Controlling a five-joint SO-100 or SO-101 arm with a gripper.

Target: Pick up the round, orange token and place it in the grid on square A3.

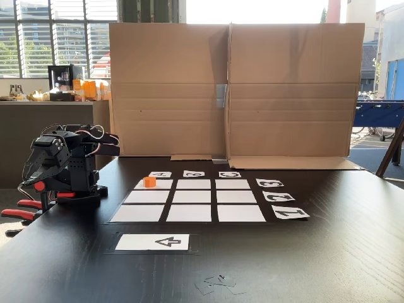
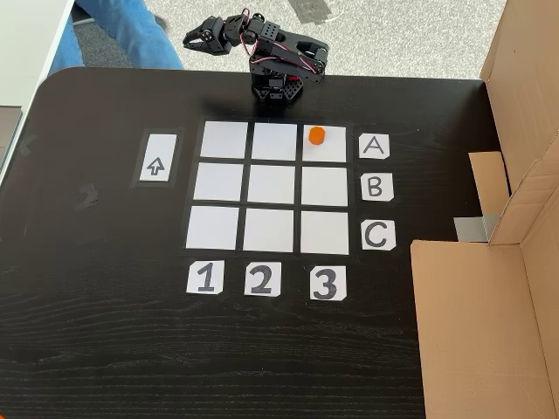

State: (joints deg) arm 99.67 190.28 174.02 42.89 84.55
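A fixed view shows the token (image 2: 316,134), likely light, stiff and best pinched across its sides; my gripper (image 2: 194,36) is empty, but I cannot tell whether it is open or shut.

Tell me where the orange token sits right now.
In the fixed view from above, the token rests on the grid's top-right cell, beside tag A and in column 3.

**Orange on white, black all round**

The token (image 1: 149,182) (image 2: 316,135) is bright orange, plain. The grid (image 1: 189,200) (image 2: 272,186) is nine white cells parted by black gaps; its tags (image 2: 374,147) are white with dark grey letters and numbers. The card (image 1: 153,242) (image 2: 157,158) is white with a black-outlined arrow. The table (image 1: 328,252) (image 2: 105,332) is black with faint wood grain. The arm (image 1: 63,167) (image 2: 279,65) is black with red wires, held by red-handled clamps (image 1: 22,209). The cardboard (image 1: 233,88) (image 2: 480,332) is plain brown, patched with grey tape (image 2: 476,229).
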